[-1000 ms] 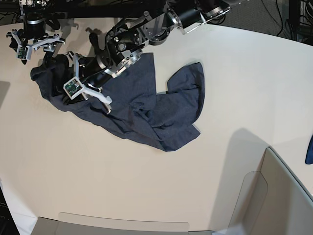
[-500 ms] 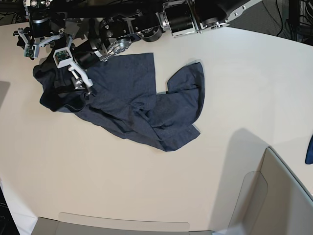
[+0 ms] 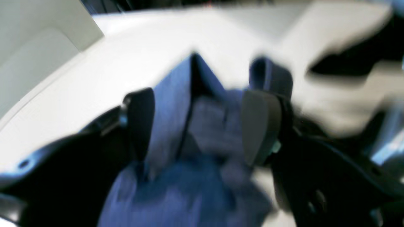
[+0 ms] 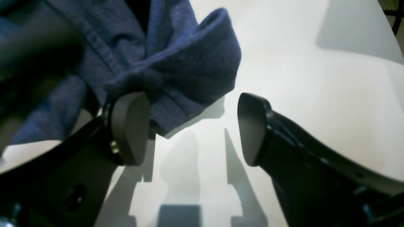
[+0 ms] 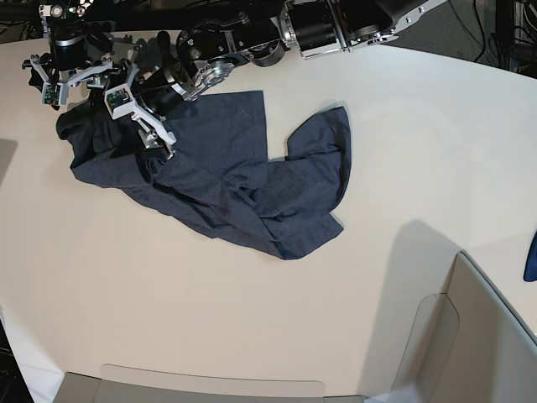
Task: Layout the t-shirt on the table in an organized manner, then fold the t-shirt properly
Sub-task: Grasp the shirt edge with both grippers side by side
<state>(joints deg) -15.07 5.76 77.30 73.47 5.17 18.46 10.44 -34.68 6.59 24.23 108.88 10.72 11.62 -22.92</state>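
The dark navy-grey t-shirt (image 5: 243,180) lies crumpled on the off-white table (image 5: 419,151), bunched at its left end. My left gripper (image 5: 140,117) reaches across from the top and hovers over that bunched end. In the blurred left wrist view the gripper (image 3: 199,126) has its jaws apart with shirt cloth (image 3: 202,126) lying between the fingers (image 3: 260,126). My right gripper (image 5: 71,71) is at the shirt's far left corner. In the right wrist view it (image 4: 189,126) is open and empty over bare table (image 4: 300,78), with a fold of shirt (image 4: 176,66) just beyond its left finger (image 4: 129,126).
Grey-beige box walls (image 5: 470,336) stand at the bottom right, with a flap (image 5: 210,390) along the bottom edge. A small bright blue cloth scrap (image 5: 531,256) shows at the right edge. A box wall also shows in the left wrist view (image 3: 38,37).
My left gripper has moved up and left over the shirt's bunched end, then slightly back right. The shirt's left end has shifted and flattened somewhat. The right gripper has barely moved.
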